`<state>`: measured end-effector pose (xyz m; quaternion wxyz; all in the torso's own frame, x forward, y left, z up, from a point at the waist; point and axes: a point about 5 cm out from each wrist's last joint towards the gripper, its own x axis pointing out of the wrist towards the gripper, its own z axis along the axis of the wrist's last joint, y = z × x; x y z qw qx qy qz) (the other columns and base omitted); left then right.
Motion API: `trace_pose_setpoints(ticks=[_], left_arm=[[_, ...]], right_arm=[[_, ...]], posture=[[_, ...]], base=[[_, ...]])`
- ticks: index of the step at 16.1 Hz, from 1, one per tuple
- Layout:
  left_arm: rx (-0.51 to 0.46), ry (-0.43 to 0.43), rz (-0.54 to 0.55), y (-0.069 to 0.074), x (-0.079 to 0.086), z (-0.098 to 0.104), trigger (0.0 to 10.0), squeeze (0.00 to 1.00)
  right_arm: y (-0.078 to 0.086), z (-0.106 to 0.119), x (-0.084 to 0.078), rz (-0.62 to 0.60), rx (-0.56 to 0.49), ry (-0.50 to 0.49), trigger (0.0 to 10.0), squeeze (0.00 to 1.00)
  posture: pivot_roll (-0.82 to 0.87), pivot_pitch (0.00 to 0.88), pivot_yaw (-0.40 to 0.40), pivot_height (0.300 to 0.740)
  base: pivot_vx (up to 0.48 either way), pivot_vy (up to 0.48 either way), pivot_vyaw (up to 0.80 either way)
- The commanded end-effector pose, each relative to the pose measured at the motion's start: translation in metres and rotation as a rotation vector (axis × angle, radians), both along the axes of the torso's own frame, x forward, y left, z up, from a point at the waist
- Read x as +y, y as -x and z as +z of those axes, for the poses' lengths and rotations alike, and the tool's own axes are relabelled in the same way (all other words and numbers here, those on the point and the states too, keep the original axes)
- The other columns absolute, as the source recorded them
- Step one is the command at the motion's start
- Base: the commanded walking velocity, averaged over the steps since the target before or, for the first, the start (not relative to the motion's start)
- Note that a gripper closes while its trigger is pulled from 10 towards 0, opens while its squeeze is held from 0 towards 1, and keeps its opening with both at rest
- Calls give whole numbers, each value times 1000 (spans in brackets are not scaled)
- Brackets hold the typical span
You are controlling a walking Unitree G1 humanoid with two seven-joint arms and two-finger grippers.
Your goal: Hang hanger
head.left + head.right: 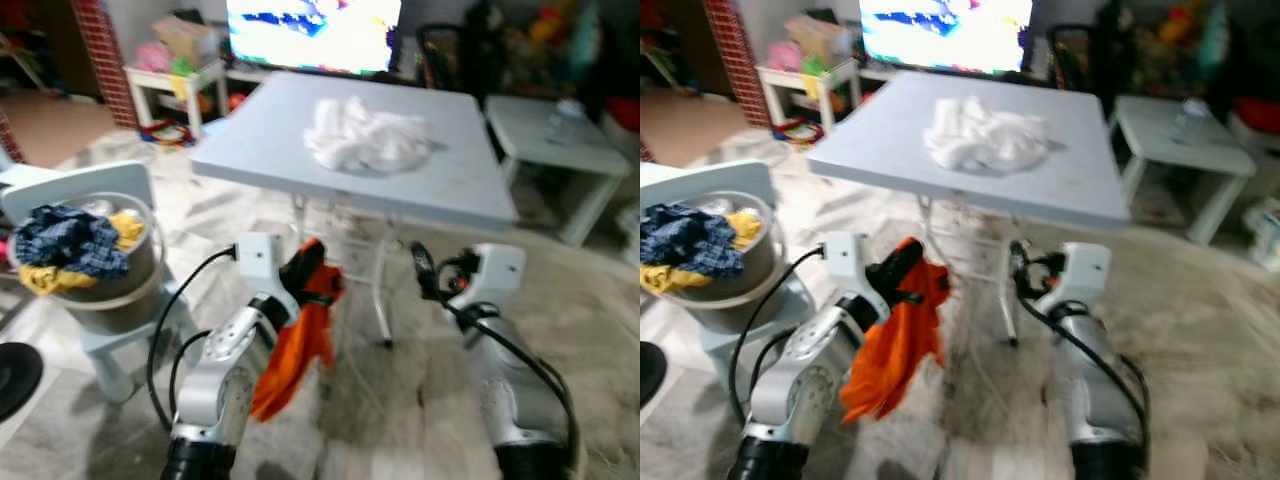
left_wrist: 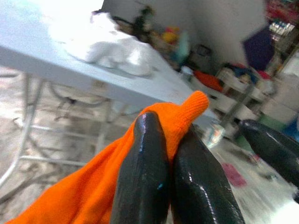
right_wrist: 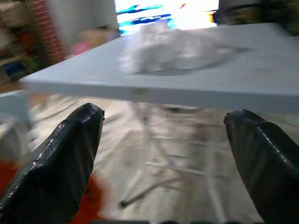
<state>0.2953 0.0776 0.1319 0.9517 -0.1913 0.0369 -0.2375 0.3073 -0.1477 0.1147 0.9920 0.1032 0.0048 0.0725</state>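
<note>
Two grippers are raised in front of a pale blue folding table, the surface [image 1: 420,180] taking up the middle of the scene on thin white legs over a mottled grey floor [image 1: 400,420]. A crumpled white cloth [image 1: 365,135] lies on the surface toward its far edge, roughly midway between the left and right edges. Beyond the far edge a bright screen [image 1: 315,30] glows. A low white side table [image 1: 555,150] stands off the surface's right edge, and a smaller white table [image 1: 170,85] stands off its far left corner.

Near the surface's left edge, a round basket [image 1: 110,275] rests on a pale blue chair [image 1: 90,200] and holds dark blue and yellow clothes [image 1: 70,245].

No hanger can be made out. The item in hand is an orange garment [image 1: 300,340], held below the near edge of the surface, toward its left side. Its long axis runs close to vertical: the gathered top end points up toward the underside of the surface, and the loose bulk hangs down beside the left forearm toward the floor.

The left gripper [image 2: 170,154] has its fingers [image 2: 145,158] pressed together, pinching the upper fold of the orange garment, a small tab of cloth standing above the fingertips.

The right gripper [image 3: 163,144] is level with the near edge of the surface, fingers [image 3: 70,154] spread wide and holding nothing.
</note>
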Motion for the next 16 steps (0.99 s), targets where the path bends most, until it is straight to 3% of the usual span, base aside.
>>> trace_pose_setpoints(ticks=[1,2,3,5,7,9,12,16], left_arm=[[-4,4,-6,1,-6,0,10000,0],[-13,-39,46,1,0,-2,10000,0],[-27,-175,204,-1,21,-9,10000,0],[21,-308,429,5,59,-24,10000,0],[7,-347,478,17,78,-28,10000,0],[-25,-358,480,26,81,-28,10000,0],[-22,-339,451,40,76,-33,10000,0],[-47,-371,478,39,82,-32,10000,0]], right_arm=[[0,4,-7,-13,-33,30,10000,0],[1,7,-10,-24,-61,45,10000,0],[2,11,-17,-63,-98,75,10000,0],[2,13,-30,-130,-111,102,10000,0],[3,10,-40,-196,-93,133,10000,0],[7,11,-48,-253,-114,149,10000,0],[14,4,-55,-222,-78,221,10000,0],[25,-12,-60,-218,2,269,10000,0]], posture=[[57,0,-73,740],[58,0,-68,740],[60,0,-62,740],[67,0,-57,740],[81,0,-59,740],[89,0,-61,740],[89,0,-63,740],[81,0,-59,740]], base=[[435,0,0],[409,0,0],[0,0,0],[0,0,0],[0,0,0],[0,0,0],[0,0,0],[0,0,0]])
